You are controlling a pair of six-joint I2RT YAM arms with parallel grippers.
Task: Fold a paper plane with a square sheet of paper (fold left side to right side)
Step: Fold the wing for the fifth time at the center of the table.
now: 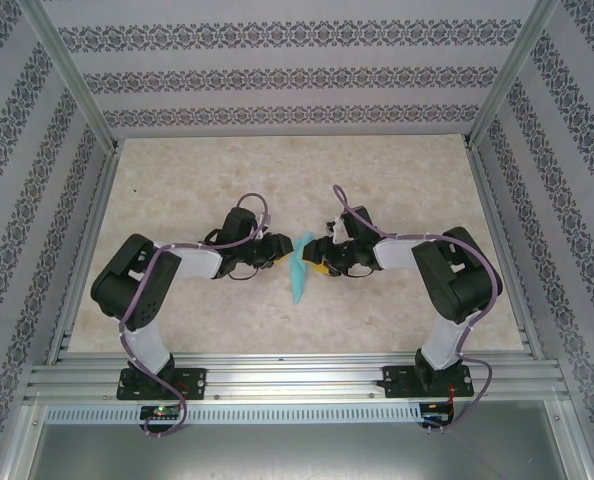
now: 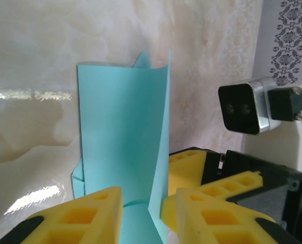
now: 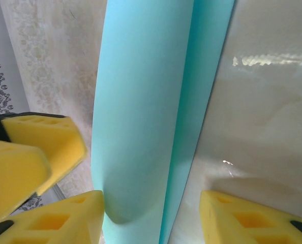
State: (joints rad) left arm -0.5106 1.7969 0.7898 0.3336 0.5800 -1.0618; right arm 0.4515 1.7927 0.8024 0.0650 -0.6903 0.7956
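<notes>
At the top view's centre the square sheet of paper (image 1: pixel 299 270), one flap upright, lies on the counter (image 1: pixel 397 170) between the left fingers (image 2: pixel 90 216), narrowly parted around that flap, and the right fingers (image 3: pixel 247 218), spread wide astride its curled side.

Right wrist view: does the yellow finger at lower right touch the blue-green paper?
Apart. In the right wrist view, bare table shows between that finger of the right gripper and the paper's nearest edge.
</notes>
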